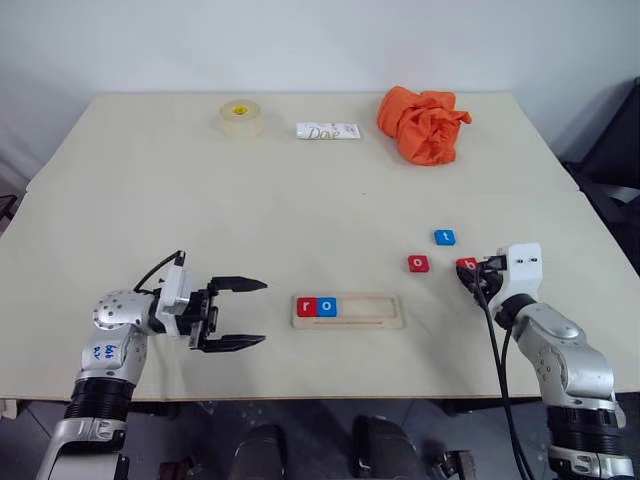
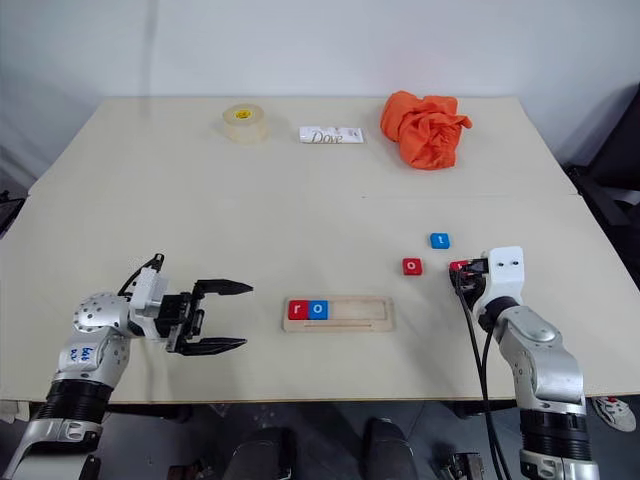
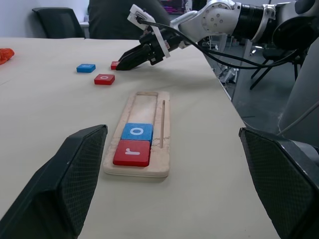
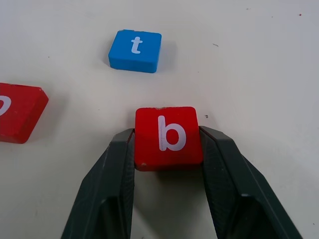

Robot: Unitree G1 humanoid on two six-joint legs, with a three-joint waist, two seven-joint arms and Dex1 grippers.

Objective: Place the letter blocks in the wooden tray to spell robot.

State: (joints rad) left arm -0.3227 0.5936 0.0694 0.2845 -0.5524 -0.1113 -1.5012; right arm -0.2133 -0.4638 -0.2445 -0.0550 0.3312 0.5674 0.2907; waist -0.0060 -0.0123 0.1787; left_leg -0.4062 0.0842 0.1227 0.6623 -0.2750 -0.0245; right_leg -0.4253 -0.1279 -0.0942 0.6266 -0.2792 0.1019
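Note:
The wooden tray lies near the table's front, with a red "r" block and a blue "o" block at its left end. To its right on the table sit a red "o" block and a blue "t" block. A red "b" block rests on the table between the fingers of my right gripper, which press on both of its sides. My left gripper hovers open left of the tray, pointing toward it.
A tape roll, a white Dove packet and a crumpled orange cloth lie along the far side of the table. The table's front edge runs just below the tray.

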